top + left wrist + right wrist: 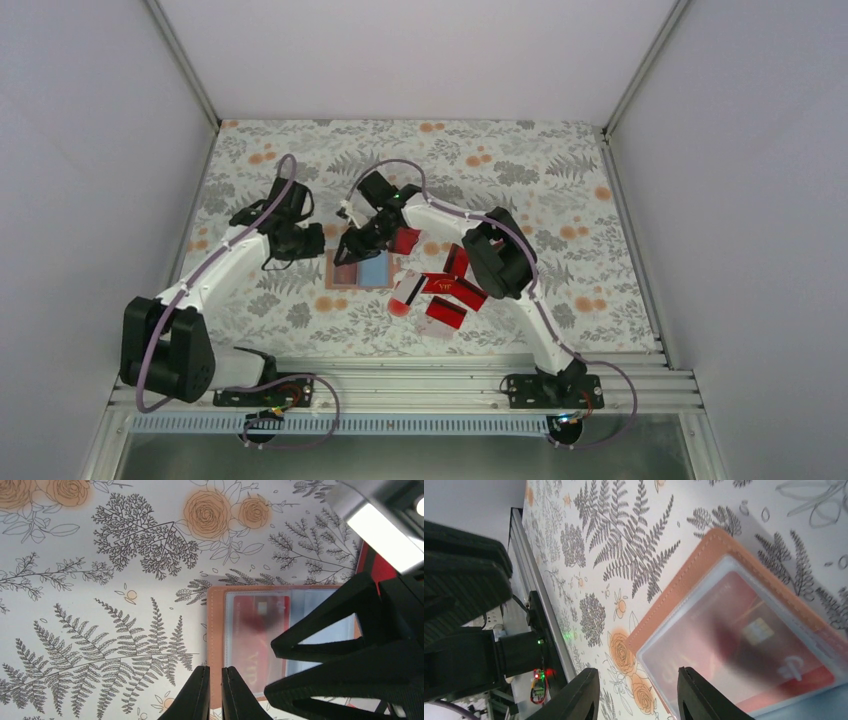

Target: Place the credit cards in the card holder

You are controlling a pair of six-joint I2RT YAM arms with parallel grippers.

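Observation:
The tan card holder (360,271) lies open on the floral cloth, with a red card (257,630) under the clear pocket of its left half and light blue on the right. My left gripper (322,245) is almost shut and empty, its tips (215,672) at the holder's tan left border (215,625). My right gripper (357,240) is open and empty just over the holder; in the right wrist view (639,692) its jaws straddle a corner of the holder (684,595). Several loose red credit cards (445,292) lie to the right.
One more red card (405,240) lies by the right arm's wrist. A round red spot (401,308) sits by the card pile. The right gripper's black fingers (350,650) cover the holder's right half in the left wrist view. Grey walls enclose the table.

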